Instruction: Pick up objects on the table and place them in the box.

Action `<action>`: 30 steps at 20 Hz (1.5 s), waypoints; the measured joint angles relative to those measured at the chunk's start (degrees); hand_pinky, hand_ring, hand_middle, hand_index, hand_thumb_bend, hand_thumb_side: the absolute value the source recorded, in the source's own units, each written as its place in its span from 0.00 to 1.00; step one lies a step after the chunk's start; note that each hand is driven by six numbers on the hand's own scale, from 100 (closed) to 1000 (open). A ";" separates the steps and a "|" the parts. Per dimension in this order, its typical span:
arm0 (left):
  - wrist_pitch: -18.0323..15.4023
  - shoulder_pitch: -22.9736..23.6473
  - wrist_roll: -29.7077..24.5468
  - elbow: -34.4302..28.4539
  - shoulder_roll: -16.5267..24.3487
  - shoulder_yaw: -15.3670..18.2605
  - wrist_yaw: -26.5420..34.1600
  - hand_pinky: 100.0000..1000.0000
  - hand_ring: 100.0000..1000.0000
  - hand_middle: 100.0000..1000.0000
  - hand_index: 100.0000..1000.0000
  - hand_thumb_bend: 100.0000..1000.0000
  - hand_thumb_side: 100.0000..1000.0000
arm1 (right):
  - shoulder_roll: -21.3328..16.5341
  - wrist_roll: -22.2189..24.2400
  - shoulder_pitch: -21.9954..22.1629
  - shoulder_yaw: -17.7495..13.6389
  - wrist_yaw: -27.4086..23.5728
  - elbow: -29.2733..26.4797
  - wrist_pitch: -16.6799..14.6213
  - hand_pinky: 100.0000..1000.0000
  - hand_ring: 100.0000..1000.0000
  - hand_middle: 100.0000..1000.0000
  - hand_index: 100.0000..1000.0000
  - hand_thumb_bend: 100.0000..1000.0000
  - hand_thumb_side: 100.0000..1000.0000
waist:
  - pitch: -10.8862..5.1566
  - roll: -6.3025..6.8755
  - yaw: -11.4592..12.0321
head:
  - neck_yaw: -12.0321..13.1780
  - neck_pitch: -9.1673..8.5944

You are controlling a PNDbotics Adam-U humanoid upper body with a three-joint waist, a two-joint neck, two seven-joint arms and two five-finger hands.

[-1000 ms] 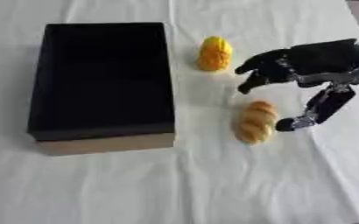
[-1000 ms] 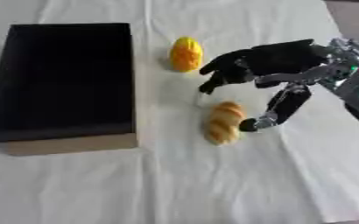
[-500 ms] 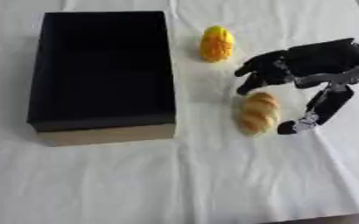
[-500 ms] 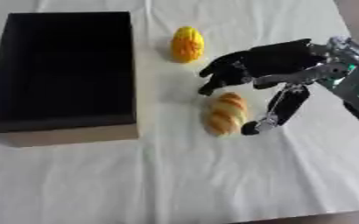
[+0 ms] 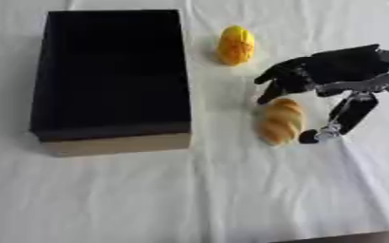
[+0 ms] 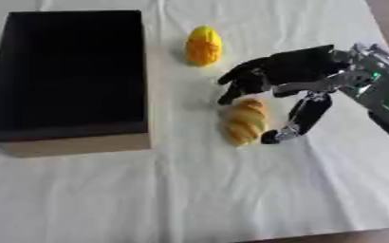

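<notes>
Right hand (image 5: 330, 76): fingers spread, straddling bread roll (image 5: 281, 121) | yellow corn-like item (image 5: 236, 44) beyond it | black box (image 5: 111, 71) left on white surface (image 5: 189, 194)

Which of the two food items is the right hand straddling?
The brown bread roll, between the right hand's thumb and fingers; the yellow corn lies farther back, untouched.

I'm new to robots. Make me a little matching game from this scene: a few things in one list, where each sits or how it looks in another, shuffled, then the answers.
Things:
1. box
2. yellow corn-like object
3. bread roll
4. right hand

Descriptions:
A. lies on the cloth between fingers and thumb
B. black inside, at the table's left
C. stands alone at the far side, beyond the hand
D. reaches in from the right, fingers spread downward

Pairs: 1-B, 2-C, 3-A, 4-D
</notes>
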 measured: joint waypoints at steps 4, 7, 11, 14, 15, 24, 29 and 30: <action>0.06 0.00 -0.12 0.00 -0.02 0.00 0.07 0.85 0.91 0.78 0.88 0.01 0.50 | 0.61 -0.57 -0.28 -0.07 0.96 2.04 -0.57 0.97 1.00 0.74 0.91 0.27 0.11 | 0.04 0.02 0.03 | -0.14 -0.05; 0.01 0.00 -0.22 0.00 -0.05 0.00 0.28 0.85 0.91 0.78 0.88 0.01 0.50 | 0.75 -0.89 -0.39 -0.07 1.77 2.97 -0.89 0.97 1.00 0.75 0.91 0.29 0.12 | 0.14 0.02 0.08 | -0.23 -0.06; -0.02 0.00 -0.43 0.00 -0.36 0.00 0.47 0.85 0.91 0.78 0.88 0.00 0.50 | 1.00 -1.01 -0.34 -0.05 3.37 3.78 -1.01 0.97 1.00 0.75 0.90 0.30 0.13 | 0.45 0.03 0.29 | -0.28 -0.06; -0.01 0.00 -0.49 0.00 -0.50 0.00 0.51 0.85 0.91 0.78 0.88 0.00 0.50 | 1.16 -1.10 -0.26 -0.06 4.13 3.94 -1.10 0.97 1.00 0.71 0.88 0.25 0.13 | 0.45 0.03 0.33 | -0.29 -0.06; -0.01 0.00 -0.51 0.00 -0.50 0.00 0.52 0.85 0.91 0.78 0.88 0.00 0.50 | 1.20 -1.11 -0.23 -0.05 4.33 4.17 -1.11 0.97 1.00 0.68 0.86 0.21 0.14 | 0.45 0.03 0.37 | -0.30 -0.06; 0.16 0.01 -0.83 0.00 -0.52 0.00 0.69 0.85 0.90 0.77 0.88 0.00 0.51 | 1.76 -1.90 -0.47 -0.05 2.67 5.66 -1.90 0.93 0.97 0.47 0.73 0.00 0.15 | 0.47 0.05 0.39 | -0.24 -0.06; 0.17 0.03 -0.84 0.00 -0.52 0.00 0.69 0.85 0.90 0.77 0.88 0.00 0.50 | 1.59 -2.23 -0.65 -0.49 -0.49 5.22 -2.23 0.91 0.93 0.38 0.66 0.00 0.13 | 0.32 0.08 0.02 | -0.16 -0.08; 0.17 0.03 -0.84 0.00 -0.52 0.00 0.69 0.85 0.90 0.77 0.88 0.00 0.50 | 1.43 -2.33 -0.68 -0.73 -1.17 4.83 -2.33 0.91 0.92 0.37 0.66 0.00 0.13 | 0.24 0.08 -0.10 | -0.14 -0.10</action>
